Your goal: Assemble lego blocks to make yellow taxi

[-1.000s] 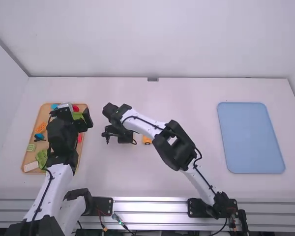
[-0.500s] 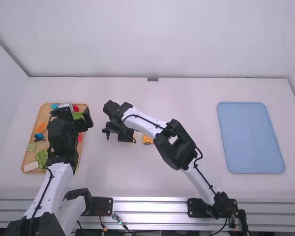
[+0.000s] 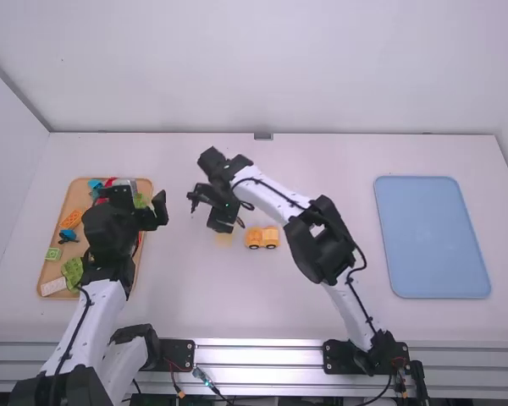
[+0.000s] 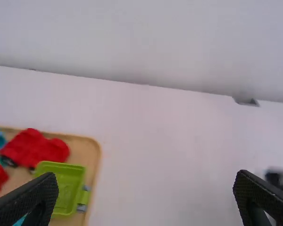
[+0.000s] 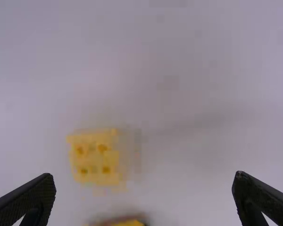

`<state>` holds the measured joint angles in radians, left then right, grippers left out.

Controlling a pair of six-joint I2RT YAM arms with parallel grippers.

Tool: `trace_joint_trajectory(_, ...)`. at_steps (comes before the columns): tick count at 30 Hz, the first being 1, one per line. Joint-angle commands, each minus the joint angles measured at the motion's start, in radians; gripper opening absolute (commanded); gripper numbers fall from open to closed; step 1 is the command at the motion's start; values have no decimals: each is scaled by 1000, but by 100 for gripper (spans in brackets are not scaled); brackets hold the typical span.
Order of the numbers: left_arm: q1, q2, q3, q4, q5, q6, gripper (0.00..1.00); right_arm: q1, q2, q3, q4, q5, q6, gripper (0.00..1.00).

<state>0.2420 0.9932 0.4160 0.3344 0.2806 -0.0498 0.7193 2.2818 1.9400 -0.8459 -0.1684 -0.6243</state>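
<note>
White links (image 3: 104,317) and chunky black joints (image 3: 309,251) form the left arm (image 3: 110,292), based at seven o'clock, and right arm (image 3: 347,311), at five; thin black cables (image 3: 361,308) line both.

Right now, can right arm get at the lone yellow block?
Likely yes: the right pincer is open and empty, the yellow block lies uncovered on the table. The orange toy truck beside it may tighten clearance.

White table (image 3: 339,161), wooden tray (image 3: 76,194), small yellow block (image 5: 94,157), yellow-orange toy vehicle (image 3: 262,236) with wheels, light blue mat (image 3: 432,237)
</note>
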Motion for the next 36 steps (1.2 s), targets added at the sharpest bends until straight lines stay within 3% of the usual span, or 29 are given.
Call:
trace_joint_trajectory(1,-8,47,54,-34,177,76,99,-84,-186,-80,68,-115,6,99)
trace_joint_trajectory(2,-10,56,64,-48,190,92,99,-98,-213,-114,103,-123,17,99)
trace_joint_trajectory(6,-50,160,171,-186,236,195,99,-195,-454,-457,422,-117,108,99)
trace_joint_trajectory(10,-150,324,371,-470,229,435,99,-309,-710,-827,718,-123,187,99)
trace_joint_trajectory(15,-328,557,618,-826,89,787,99,-432,-920,-1120,938,-123,283,99)
trace_joint_trajectory(19,-435,733,752,-962,-10,970,99,-515,-1036,-1295,1083,-124,344,99)
trace_joint_trajectory(24,-507,889,840,-1036,-78,1110,99,-601,-1120,-1433,1192,-161,366,99)
trace_joint_trajectory(27,-531,935,840,-1001,-96,1124,99,-664,-1145,-1492,1260,-288,366,99)
trace_joint_trajectory(36,-536,940,746,-885,-107,1118,92,-787,-1142,-1511,1294,-468,367,99)
